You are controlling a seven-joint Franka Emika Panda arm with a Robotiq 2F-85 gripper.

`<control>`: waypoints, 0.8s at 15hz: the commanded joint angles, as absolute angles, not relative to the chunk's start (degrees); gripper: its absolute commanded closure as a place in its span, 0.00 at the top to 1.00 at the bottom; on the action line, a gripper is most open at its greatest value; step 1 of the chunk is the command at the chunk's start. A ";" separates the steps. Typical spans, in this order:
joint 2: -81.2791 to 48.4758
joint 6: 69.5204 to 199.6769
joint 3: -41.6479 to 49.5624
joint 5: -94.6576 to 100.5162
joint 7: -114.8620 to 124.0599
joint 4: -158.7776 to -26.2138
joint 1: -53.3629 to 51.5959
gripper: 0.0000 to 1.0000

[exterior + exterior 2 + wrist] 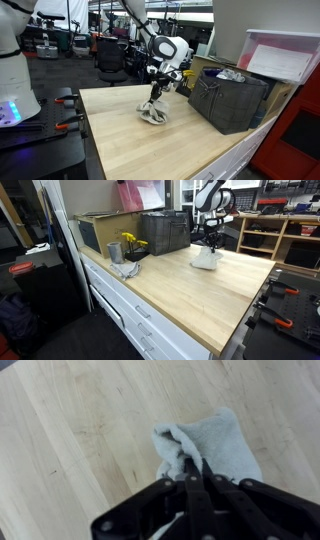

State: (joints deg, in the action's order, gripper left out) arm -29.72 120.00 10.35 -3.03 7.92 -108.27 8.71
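Note:
A light grey cloth [205, 442] lies bunched on the wooden table [70, 450], and my gripper [193, 468] is shut on a pinched-up fold of it. In both exterior views the gripper [155, 98] [208, 246] points straight down at the cloth [153, 114] [204, 260], whose lower part rests on the table top. The fingers [186, 480] stand close together, with cloth bulging around their tips.
A dark bag [232, 98] [165, 230] with white items stands beside the cloth. A metal cup [114, 252], yellow items [132, 243] and another rag [127, 269] sit at the table's far end. Clamps [62, 98] lie on a side bench.

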 commanded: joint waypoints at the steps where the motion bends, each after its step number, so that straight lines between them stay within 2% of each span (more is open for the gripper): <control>1: -25.23 119.08 8.20 -1.26 9.16 -110.15 5.51 0.01; 5: -25.80 118.53 5.96 4.40 9.89 -108.27 0.17 0.01; 6: -26.20 118.56 5.33 5.59 9.48 -107.86 -0.83 0.23; 7: -26.36 118.51 4.86 6.52 9.42 -107.59 -1.68 0.03; 8: -26.45 118.36 4.54 7.41 9.11 -107.37 -2.26 0.05; 10: -26.45 118.19 4.34 9.11 8.76 -107.01 -3.09 0.00; 12: -26.22 118.32 4.25 10.46 8.49 -106.88 -3.43 0.00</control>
